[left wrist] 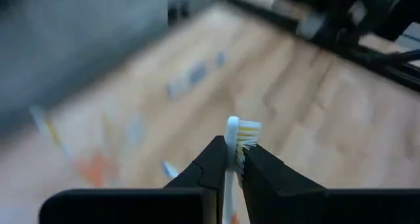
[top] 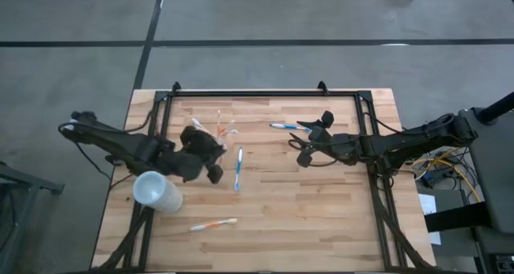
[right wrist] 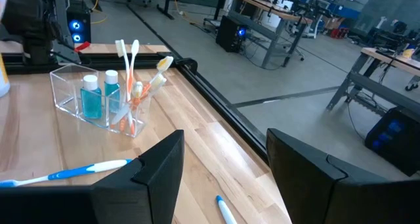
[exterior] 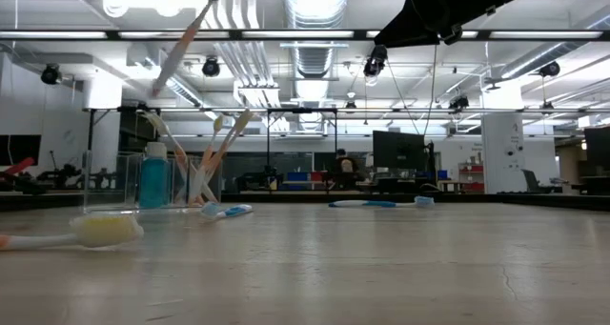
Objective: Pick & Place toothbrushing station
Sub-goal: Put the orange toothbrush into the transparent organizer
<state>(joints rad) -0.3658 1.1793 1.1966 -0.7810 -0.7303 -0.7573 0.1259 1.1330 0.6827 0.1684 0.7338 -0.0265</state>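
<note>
Toothbrushes are being gathered into the clear holder (right wrist: 98,96), and one white-orange toothbrush (left wrist: 239,135) is sitting pinched near its bristle head between the narrowly closed fingers of the left gripper (left wrist: 235,159), carried above the table. In the high view that gripper (top: 201,149) is hanging just beside the holder (top: 218,131), where several brushes are already standing bristles-up along with two white-capped bottles of blue liquid. So the step in hand looks like the delivery of this brush. The next move calls for lining the handle up over the holder's open top, lowering it among the standing brushes without knocking them, then releasing. Farther out, the right gripper (right wrist: 223,175) is waiting with its fingers partly open and nothing between them, near a blue toothbrush (top: 283,126). Another blue toothbrush (top: 238,168) is lying mid-table, and an orange toothbrush (top: 213,224) is lying at the near edge beside a frosted cup (top: 157,190).
</note>
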